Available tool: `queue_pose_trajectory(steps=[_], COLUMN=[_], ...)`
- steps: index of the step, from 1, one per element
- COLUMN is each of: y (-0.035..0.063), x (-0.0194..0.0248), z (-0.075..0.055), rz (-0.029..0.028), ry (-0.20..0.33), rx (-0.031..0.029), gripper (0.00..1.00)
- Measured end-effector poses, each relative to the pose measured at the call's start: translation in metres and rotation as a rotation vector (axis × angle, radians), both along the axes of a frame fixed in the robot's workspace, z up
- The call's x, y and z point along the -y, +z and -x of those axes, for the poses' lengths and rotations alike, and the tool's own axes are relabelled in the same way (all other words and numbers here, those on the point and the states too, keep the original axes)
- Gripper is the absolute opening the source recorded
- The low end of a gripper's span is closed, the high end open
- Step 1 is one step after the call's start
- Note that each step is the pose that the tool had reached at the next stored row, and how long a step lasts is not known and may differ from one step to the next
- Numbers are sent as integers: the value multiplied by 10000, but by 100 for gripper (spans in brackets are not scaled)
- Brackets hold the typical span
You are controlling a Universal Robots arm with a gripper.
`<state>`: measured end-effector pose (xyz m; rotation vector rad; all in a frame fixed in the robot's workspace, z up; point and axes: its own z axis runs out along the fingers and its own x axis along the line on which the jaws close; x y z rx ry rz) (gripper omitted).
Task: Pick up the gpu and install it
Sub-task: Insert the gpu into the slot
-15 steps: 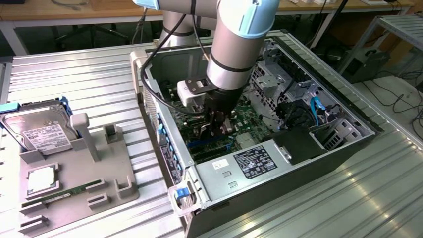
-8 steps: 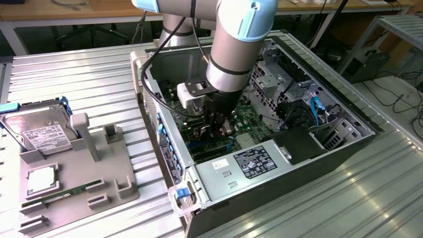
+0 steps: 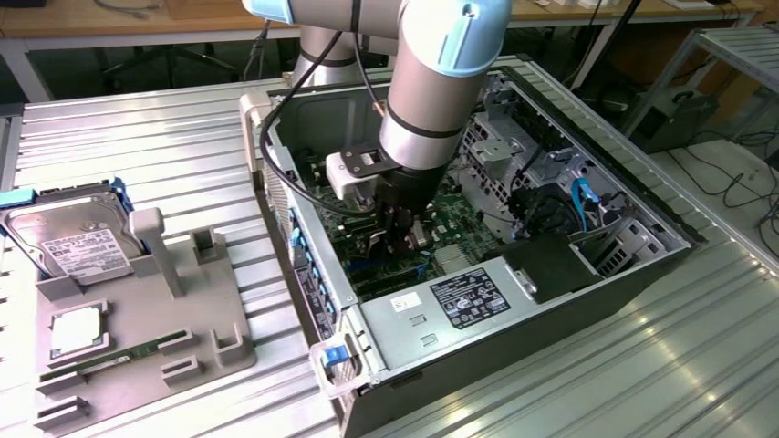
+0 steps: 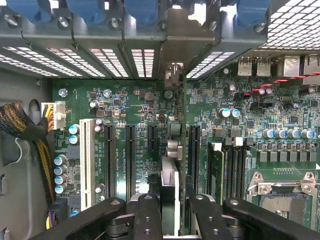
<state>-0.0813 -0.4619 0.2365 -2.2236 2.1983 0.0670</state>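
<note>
Inside the open computer case [image 3: 633,265], the gripper [image 4: 169,210] pinched the gpu [image 4: 169,190] edge-on between its black fingers [image 4: 147,215], the card standing upright over the green motherboard [image 4: 140,125] beside the black expansion slots [image 4: 130,160]. Outside, the case lay on a ribbed metal table [image 3: 159,155], near a grey fixture [image 3: 146,310] carrying a hard drive [image 3: 73,242]. The card looked thin and dark, its silver bracket [image 4: 173,75] reaching the rear vents.

gpu [image 4: 170,165] edge-on above motherboard [image 4: 140,125] | case [image 3: 633,274] on table [image 3: 159,146] | hard drive [image 3: 73,242] exterior view's left
</note>
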Motion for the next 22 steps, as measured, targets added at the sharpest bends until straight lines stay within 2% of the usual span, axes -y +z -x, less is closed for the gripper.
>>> queue_pose_trajectory(steps=[4, 9, 12, 22], y=[-3, -82, -93, -92], x=[0, 2, 0, 0], z=[0, 0, -1, 0], rz=[0, 20, 2, 2], ry=[0, 2, 1, 0], rx=[0, -11, -4, -4], gripper=[27, 27, 27, 27])
